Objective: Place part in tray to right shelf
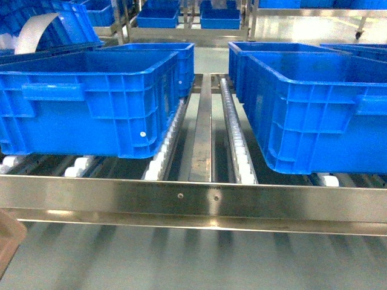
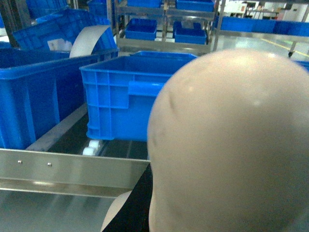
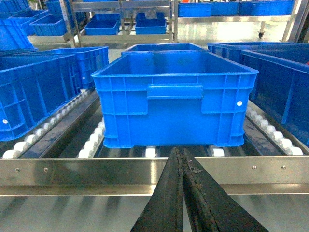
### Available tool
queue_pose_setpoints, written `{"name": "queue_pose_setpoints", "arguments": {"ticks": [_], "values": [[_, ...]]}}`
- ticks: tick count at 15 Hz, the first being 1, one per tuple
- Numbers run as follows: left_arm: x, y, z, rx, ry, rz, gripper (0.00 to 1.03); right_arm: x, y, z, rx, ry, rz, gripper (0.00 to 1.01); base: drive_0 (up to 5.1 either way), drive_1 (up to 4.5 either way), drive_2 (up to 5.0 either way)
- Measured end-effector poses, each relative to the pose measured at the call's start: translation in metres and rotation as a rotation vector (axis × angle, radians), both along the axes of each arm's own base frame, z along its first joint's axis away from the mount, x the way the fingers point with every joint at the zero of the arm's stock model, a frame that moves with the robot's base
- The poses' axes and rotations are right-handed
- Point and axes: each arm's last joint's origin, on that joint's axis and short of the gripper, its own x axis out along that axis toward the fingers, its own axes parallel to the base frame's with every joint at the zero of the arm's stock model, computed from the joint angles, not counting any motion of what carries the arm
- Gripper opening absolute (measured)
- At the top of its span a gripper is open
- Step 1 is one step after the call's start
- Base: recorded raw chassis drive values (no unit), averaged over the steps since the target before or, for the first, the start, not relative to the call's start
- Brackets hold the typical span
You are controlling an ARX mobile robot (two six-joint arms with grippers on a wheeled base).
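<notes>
The cream tray [image 2: 227, 145] fills the right of the left wrist view, its rounded glossy back close to the lens and level with the shelf's front rail. My left gripper [image 2: 143, 198] shows only as a black finger pressed against the tray, shut on it. A brown-beige corner of the tray [image 1: 8, 243] pokes in at the head view's lower left. The part is out of view. The right shelf's steel front rail [image 1: 193, 197] runs across in front of me. My right gripper [image 3: 181, 152] is shut and holds nothing, its tips just before the rail [image 3: 96, 170].
Two large blue crates [image 1: 91, 99] [image 1: 314, 109] sit on the white roller tracks [image 1: 237, 142], with a bare steel lane [image 1: 201, 130] between them. Straight ahead of the right wrist stands a blue crate [image 3: 174, 96]. More crates and racks stand behind.
</notes>
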Motion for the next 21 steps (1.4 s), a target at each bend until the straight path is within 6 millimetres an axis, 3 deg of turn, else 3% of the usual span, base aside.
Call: {"name": "queue_pose_setpoints", "arguments": {"ticks": [3,11,21], "values": [[0.0000,0.0000,-0.0004,0.000,0.004,0.000,0.16,0.0000,0.0000,0.0000,0.000,0.000,0.000,0.02,0.0,0.00,0.0],[0.0000,0.0000,-0.0003,0.000,0.003,0.000,0.16,0.0000,0.0000,0.0000,0.000,0.000,0.000,0.96,0.0,0.00,0.0],[0.0000,0.0000,-0.0003,0.000,0.003,0.000,0.16,0.0000,0.0000,0.0000,0.000,0.000,0.000,0.98,0.0,0.00,0.0]]}}
